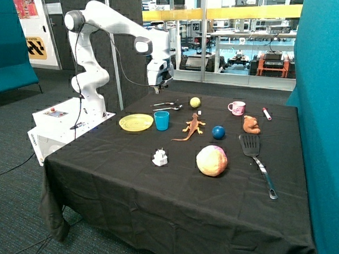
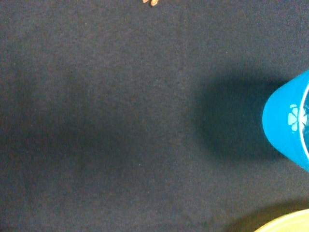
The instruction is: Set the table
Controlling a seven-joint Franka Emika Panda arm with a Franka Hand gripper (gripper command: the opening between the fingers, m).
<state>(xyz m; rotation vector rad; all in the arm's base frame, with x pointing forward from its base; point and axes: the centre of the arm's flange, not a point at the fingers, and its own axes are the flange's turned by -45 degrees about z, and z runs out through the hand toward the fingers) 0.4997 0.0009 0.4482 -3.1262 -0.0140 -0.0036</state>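
Two views are showing one moment: the gripper (image 1: 158, 88) is hanging above the far edge of the table (image 1: 172, 199), and it is open and holding nothing. Just below and slightly beyond it are lying two pieces of cutlery (image 1: 168, 106), thin, stiff and probably slippery metal resting flat on the cloth; judged from this, a grasp across the narrow handle would be needed, with the tips pressing into the soft cloth. Nearer the viewer from the hand, the yellow plate (image 1: 135, 122) is sitting with the blue cup (image 1: 161, 120) just beside it. The cup, which the wrist view is catching at its edge (image 2: 289, 121), is looking light and rigid and would likely take a pinch over its rim. The plate is shallow and seems best taken at the rim. Farther off are lying a toy lizard (image 1: 190, 128), a pink mug (image 1: 237, 107) and a spatula (image 1: 256, 159).
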